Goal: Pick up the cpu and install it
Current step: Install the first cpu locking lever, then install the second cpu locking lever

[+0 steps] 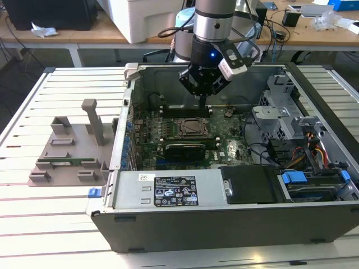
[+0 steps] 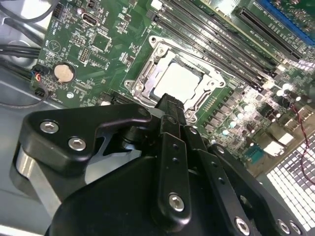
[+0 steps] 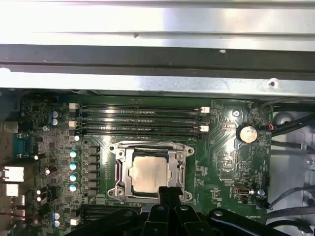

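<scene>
The cpu, a small silvery square, lies flat inside the metal-framed socket on the green motherboard. It also shows in the second wrist view as the pale cpu within the socket frame. My gripper hangs inside the computer case, just above and behind the socket. Its black fingertips are pressed together with nothing between them, beside the cpu's edge. The second wrist view shows the fingertips over the socket's rim.
Empty memory slots run beside the socket. The case wall, power supply and drive cage ring the board. A grey fixture with a green memory stick lies on the slatted table at the exterior view's left.
</scene>
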